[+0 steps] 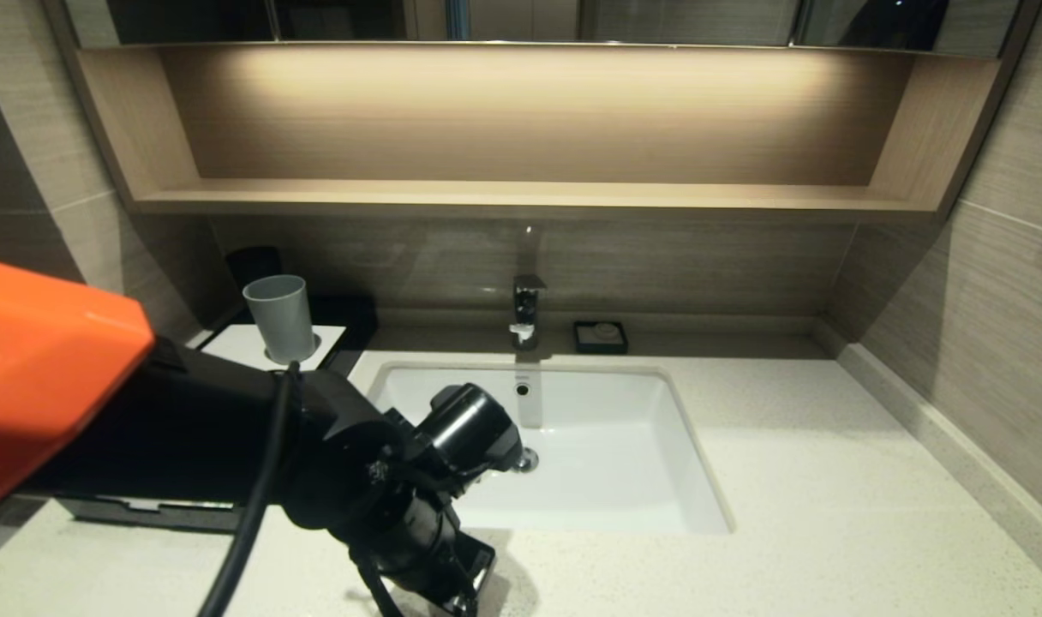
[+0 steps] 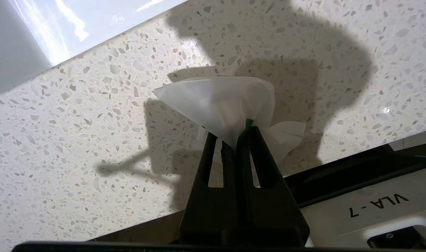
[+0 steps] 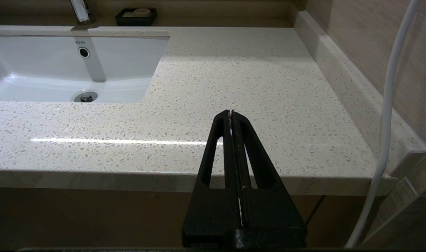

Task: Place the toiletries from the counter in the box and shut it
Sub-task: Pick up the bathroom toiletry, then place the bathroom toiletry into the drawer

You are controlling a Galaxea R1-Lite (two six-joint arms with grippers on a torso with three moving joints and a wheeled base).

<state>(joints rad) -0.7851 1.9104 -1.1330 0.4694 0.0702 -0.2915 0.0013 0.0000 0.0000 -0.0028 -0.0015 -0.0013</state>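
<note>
Sachet [image 2: 221,105], translucent white with a sliver of green showing at the pinch, hangs crumpled between my left jaws [image 2: 238,137], which are closed tight on its lower edge. It is lifted clear of the speckled worktop [image 2: 76,147], where its shadow and mine fall together on the stone. Just beside my left jaws lies the white edge of the sink [image 2: 59,24]; on the other side a black-edged pale panel lettered "VLA-7" shows past the worktop's front edge.

From the head view, my left arm [image 1: 230,446] reaches across the front of the worktop [image 1: 829,480], its wrist over the near left corner of the sink [image 1: 607,446]. Behind it, at the back left, the box [image 1: 238,343] shows its white top with a grey cup [image 1: 279,317] standing on it; a black drawer edge [image 1: 144,512] shows below my arm. A tap [image 1: 526,310] stands behind the sink, and a soap dish [image 1: 600,337] just to its right.

My right jaws [image 3: 231,115] are pressed together on nothing, held off the front edge of the worktop, right of the sink and well apart from the box.
</note>
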